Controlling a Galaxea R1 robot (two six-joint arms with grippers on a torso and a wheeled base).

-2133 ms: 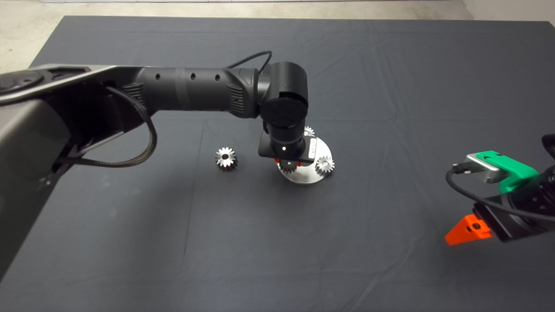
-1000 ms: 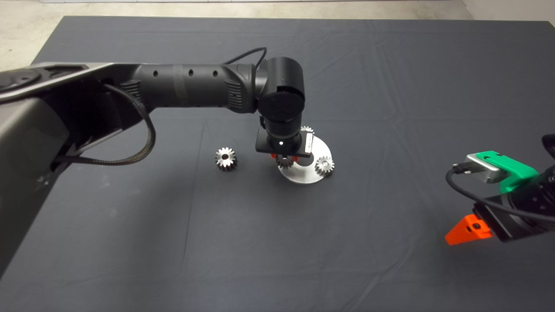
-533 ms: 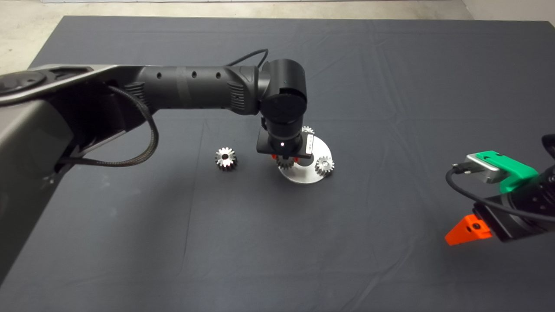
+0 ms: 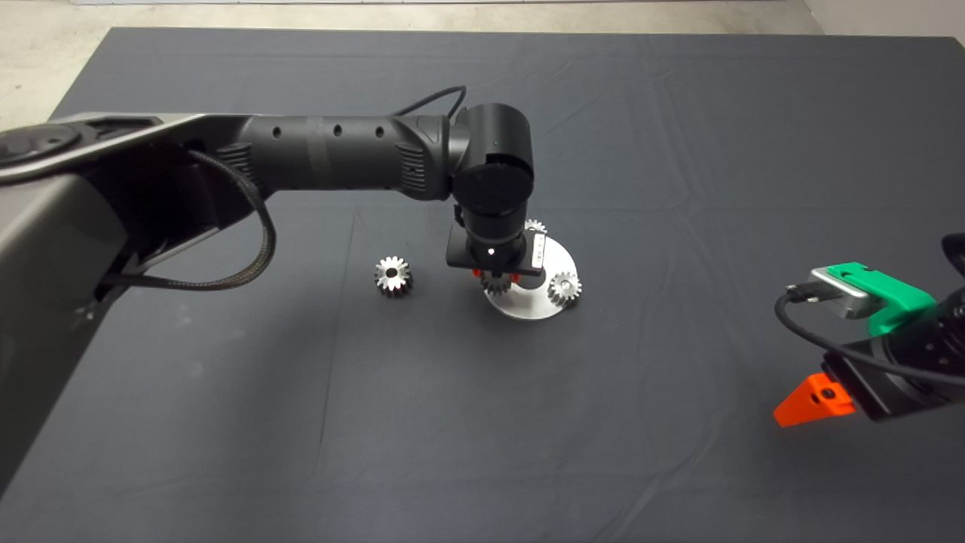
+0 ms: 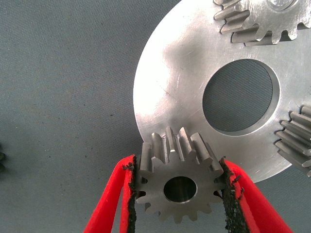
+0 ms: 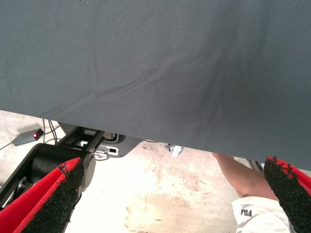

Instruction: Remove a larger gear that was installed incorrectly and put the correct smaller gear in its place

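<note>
My left gripper (image 4: 496,280) is shut on the smaller gear (image 5: 177,182), a pale silver gear with a round bore. It holds the gear at the near left rim of the round silver plate (image 4: 559,260), which has a wide centre hole (image 5: 240,94). I cannot tell whether the gear touches the plate. The red fingers (image 5: 114,199) press the gear's teeth from both sides. The larger gear (image 4: 392,275), darker with star-like teeth and a dark bore, lies on the mat left of the plate.
Two more small pale gears sit on the plate, one at its near right (image 4: 564,287) and one at its far edge (image 4: 535,225). My right gripper (image 4: 814,400) is parked open at the lower right edge. A person's leg (image 6: 238,174) shows beyond the mat.
The left gripper with the smaller gear drifted slightly left and away, then back a little over the plate's near left rim. It has held still for the last half second. The right arm has not moved.
</note>
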